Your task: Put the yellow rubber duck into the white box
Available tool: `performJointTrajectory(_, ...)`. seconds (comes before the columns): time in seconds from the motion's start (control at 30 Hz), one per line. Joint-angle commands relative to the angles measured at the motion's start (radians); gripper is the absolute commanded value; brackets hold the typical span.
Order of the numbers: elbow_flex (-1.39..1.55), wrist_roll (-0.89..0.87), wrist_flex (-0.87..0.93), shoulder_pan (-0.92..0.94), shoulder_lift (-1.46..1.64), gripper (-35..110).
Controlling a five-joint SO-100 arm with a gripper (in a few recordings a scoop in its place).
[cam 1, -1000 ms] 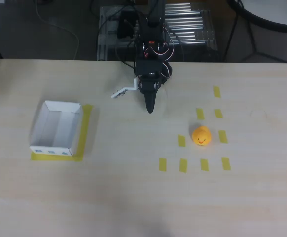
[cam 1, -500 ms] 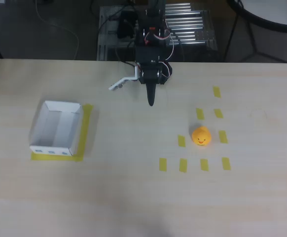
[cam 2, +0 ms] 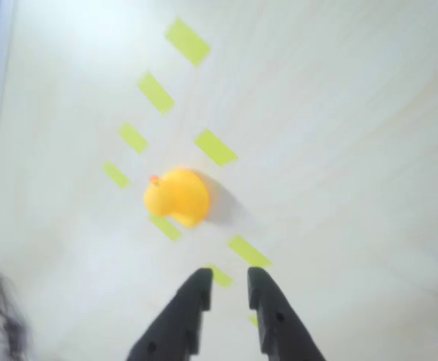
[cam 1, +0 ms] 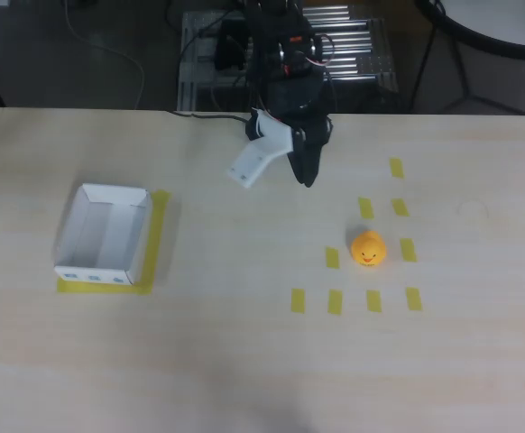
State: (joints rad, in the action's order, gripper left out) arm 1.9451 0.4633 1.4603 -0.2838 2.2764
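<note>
Overhead view, left to right. Far left: shallow rectangular white cardboard box (cam 1: 103, 234), empty, small pale-blue marks along its near wall, seated on a yellow tape outline (cam 1: 159, 236) on the pale wood-grain counter (cam 1: 244, 361). Centre, near the far edge: black arm with white plate, gripper (cam 1: 280, 171) pointing down and toward the right. Compared with half a second ago: gripper swung rightward from a straight-down heading, white plate turned with it; box and toy unmoved. Judged as the opening turn of the reach toward the toy, grasp not yet begun. Right of centre: small rounded orange-yellow rubber duck (cam 1: 368, 249), dark smiling face, standing on the counter among short yellow tape strips (cam 1: 333, 301), well apart from both gripper and box.

Wrist view: duck (cam 2: 177, 197) ahead of the gripper, two dark finger-like tips (cam 2: 196, 295) at the lower edge, nothing held. Gripper barely open and empty, two black fingers close together.
</note>
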Motion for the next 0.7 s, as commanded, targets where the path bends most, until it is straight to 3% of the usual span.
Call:
performJointTrajectory(0.0,-0.183,0.058,0.037,-0.071,-0.120,23)
performJointTrajectory(0.4,-0.365,0.075,-0.028,-0.172,-0.529,54)
performJointTrajectory(0.67,-0.440,0.049,-0.049,-0.245,-0.726,50)
